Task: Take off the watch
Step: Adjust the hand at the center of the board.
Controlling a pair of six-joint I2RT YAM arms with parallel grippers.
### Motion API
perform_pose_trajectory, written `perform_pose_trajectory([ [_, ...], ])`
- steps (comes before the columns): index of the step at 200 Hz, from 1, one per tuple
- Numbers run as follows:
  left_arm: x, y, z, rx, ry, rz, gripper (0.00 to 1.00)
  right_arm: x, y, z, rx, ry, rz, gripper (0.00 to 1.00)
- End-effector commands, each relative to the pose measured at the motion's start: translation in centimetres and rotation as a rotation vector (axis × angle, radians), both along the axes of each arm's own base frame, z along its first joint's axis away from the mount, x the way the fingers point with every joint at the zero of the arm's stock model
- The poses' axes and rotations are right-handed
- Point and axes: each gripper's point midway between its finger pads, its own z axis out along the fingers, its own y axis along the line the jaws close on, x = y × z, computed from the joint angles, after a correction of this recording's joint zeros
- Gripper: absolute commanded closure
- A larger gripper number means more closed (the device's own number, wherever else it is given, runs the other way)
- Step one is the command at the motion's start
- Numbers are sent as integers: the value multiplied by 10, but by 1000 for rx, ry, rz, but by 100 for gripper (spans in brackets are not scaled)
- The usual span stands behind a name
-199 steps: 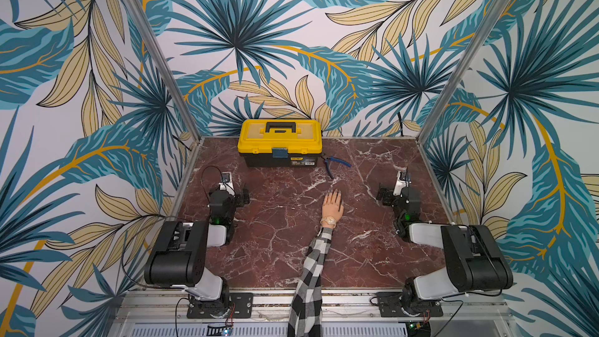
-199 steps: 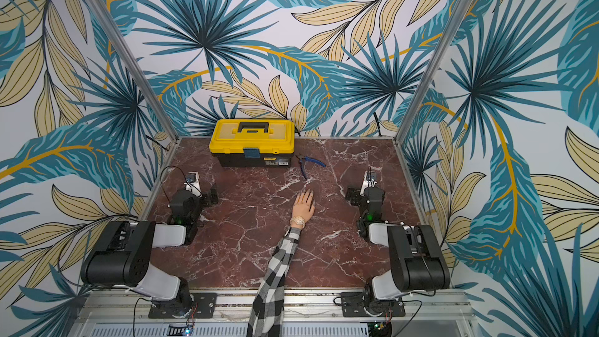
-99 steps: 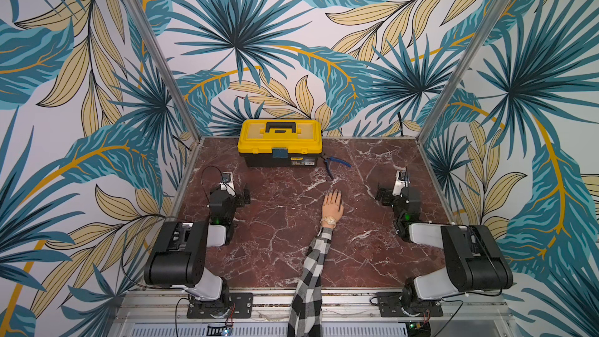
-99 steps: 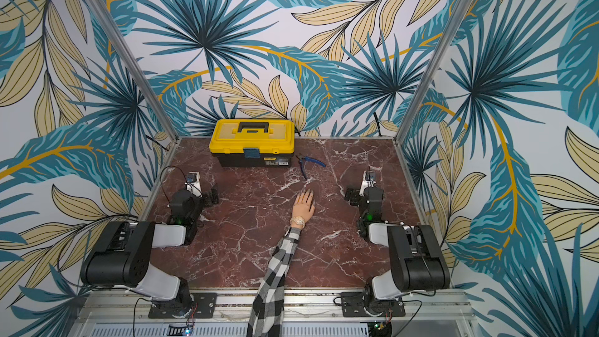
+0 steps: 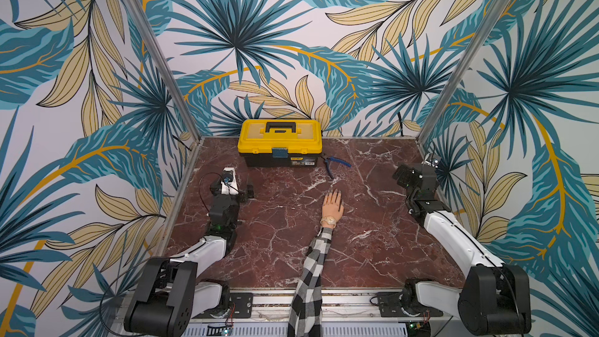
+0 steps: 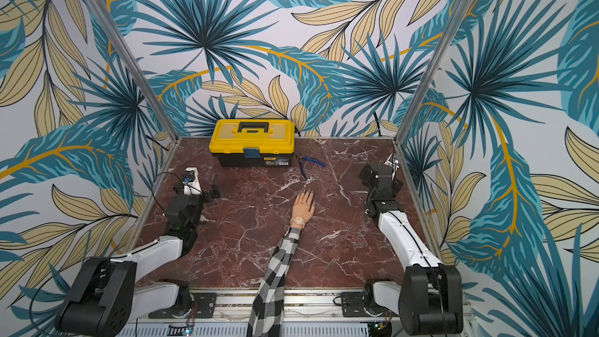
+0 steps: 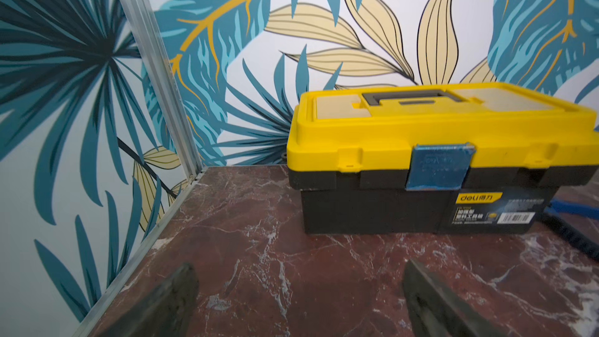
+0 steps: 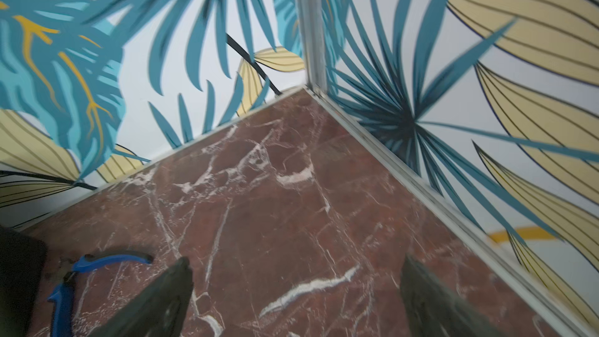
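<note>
Tabletop (image 5: 275, 231): watch (image 5: 328, 221) between left claw (image 7: 298, 264), right claw (image 8: 295, 257) (agape).

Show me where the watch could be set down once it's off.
Bare marble lies between the sleeve and the right arm, and between the sleeve and the left arm. Crowded near the toolbox and pliers.

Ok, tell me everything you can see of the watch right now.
The watch is a small wristwatch with a pale round face and a thin cream-gold strap. It sits face up around the wrist of the mannequin hand, which lies flat on the table, just beyond the checked sleeve. Nothing else touches it.
</note>
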Motion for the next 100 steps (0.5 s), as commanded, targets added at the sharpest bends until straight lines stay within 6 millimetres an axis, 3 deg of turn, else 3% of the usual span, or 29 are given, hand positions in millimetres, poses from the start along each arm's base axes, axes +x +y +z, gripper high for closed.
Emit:
perform_pose_trajectory([
  [1,-6,-20,17,-77,-50,-32,1,-30,4,-56,108,227,-47,0],
  [52,-18,-99,38,-93,-79,-141,1,-40,75,-90,409,292,259,0],
  [100,-31,-172,12,-81,31,-238,1,-50,119,-107,679,273,372,0],
])
